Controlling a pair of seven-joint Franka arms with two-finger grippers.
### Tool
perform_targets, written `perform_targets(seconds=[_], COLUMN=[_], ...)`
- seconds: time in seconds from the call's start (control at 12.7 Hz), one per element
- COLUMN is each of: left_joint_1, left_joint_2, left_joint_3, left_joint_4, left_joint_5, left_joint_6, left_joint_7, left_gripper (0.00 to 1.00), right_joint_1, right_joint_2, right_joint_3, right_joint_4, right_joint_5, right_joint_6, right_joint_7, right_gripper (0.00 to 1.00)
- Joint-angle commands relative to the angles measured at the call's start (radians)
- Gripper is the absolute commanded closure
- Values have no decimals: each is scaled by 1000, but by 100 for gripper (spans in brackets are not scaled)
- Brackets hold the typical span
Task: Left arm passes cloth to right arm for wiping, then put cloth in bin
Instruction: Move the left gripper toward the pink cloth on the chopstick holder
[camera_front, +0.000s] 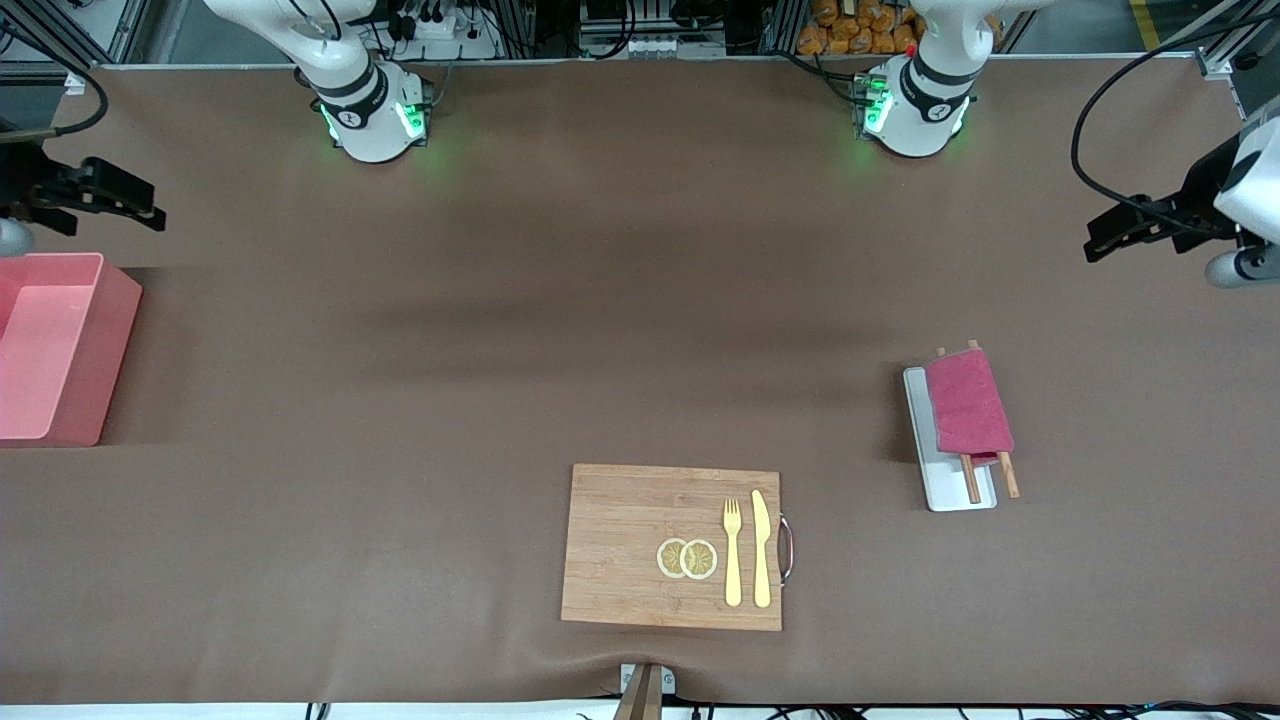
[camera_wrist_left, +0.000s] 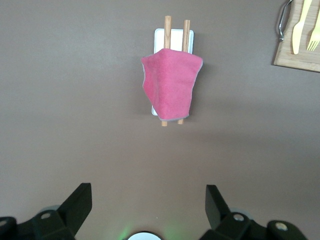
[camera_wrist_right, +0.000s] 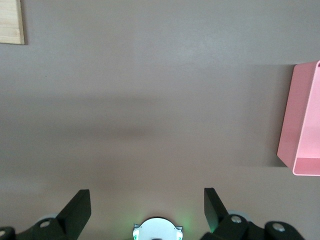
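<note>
From the wooden board (camera_front: 671, 546), the bin (camera_front: 55, 350) sits toward my right arm's end; the cloth (camera_front: 968, 407) drapes two sticks (camera_front: 1006, 473) toward my left arm's end, long axis along them. Left gripper (camera_front: 1105, 236) and right gripper (camera_front: 135, 205) hang wide, empty. Grabbing deep, I risk lifting a stick.

A soft, napped cloth (camera_front: 968, 402) drapes wooden sticks (camera_front: 970, 478); the bin (camera_front: 55, 345) looks smooth plastic, the table (camera_front: 500, 300) matt.
</note>
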Motion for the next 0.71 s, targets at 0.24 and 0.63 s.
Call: perform_targets(seconds=[0.24,0.63], left_joint_1=[11,2], left_joint_2=[170,305], left_joint_3=[1,0], left_joint_4=[-20,-90], left_joint_5=[3,4], left_joint_6=[164,382], left_joint_7=[-22,-20], left_gripper=[0,0], right_joint_1=[38,64], right_joint_2=[65,177], right_joint_3=[-3,-3], right_joint_4=[19,79], right_joint_5=[26,114], right_joint_6=[17,78], right_joint_7=[-5,-8], right_gripper=[0,0])
